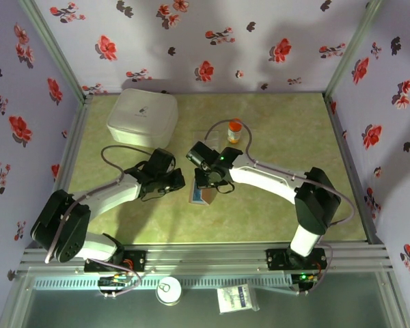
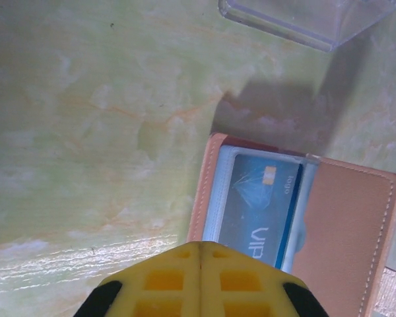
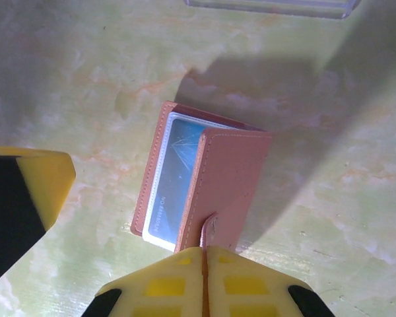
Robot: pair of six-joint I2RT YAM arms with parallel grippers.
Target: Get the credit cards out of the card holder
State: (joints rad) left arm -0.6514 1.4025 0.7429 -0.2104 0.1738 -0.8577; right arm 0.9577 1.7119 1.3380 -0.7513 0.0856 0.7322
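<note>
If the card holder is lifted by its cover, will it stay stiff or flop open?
Likely floppy: the card holder is a folding wallet, and its cover stands tilted up off the inner page at the right gripper. It looks thin and light, so a push may slide it over the smooth table.

Card holder (image 3: 228, 178): tan-brown leather, paler stitching along the edges. Credit card (image 2: 261, 211) inside: blue, white "VIP" lettering, small gold chip, pale translucent sleeve round it. Table (image 1: 280, 205): pale green marble pattern, faint orange veins. Walls (image 1: 225, 41): pale lilac, red flower print with dark leaves. Box (image 1: 142, 116): white. Bottle (image 1: 235, 130): orange and white. Tray (image 2: 303, 20): clear. Left gripper (image 2: 199, 246) and right gripper (image 3: 203, 251): yellow fingers, black behind. Arms (image 1: 266, 179): white, black joints.
</note>
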